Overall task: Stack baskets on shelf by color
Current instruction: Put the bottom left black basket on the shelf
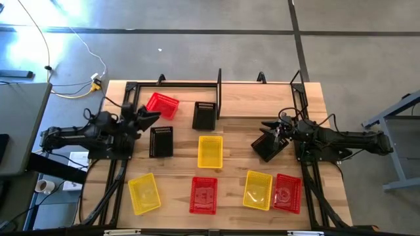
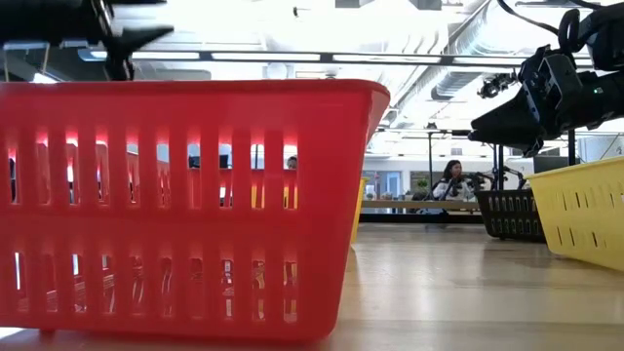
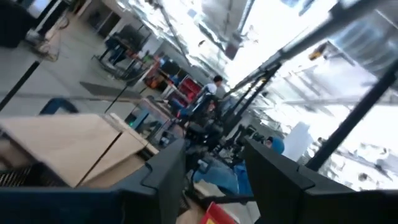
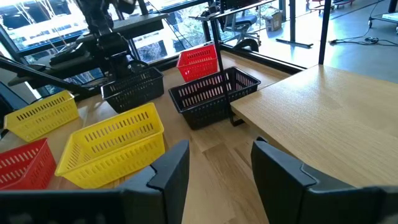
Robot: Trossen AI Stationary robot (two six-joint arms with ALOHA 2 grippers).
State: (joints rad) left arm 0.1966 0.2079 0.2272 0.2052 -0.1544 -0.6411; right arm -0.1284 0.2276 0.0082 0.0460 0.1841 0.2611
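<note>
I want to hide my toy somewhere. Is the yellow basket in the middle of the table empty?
Empty. From above, the middle yellow basket shows only its own mesh floor; the right wrist view shows nothing inside it.

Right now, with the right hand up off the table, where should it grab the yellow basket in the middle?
Probably the rim of the middle yellow basket, on its long wall nearest the right hand. The basket sits upright, mouth open, apart from its neighbours, so one finger can drop inside that wall from above.

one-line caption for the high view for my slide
Both open grippers, left gripper and right gripper, hover over red, yellow and black baskets scattered on the table.
</note>
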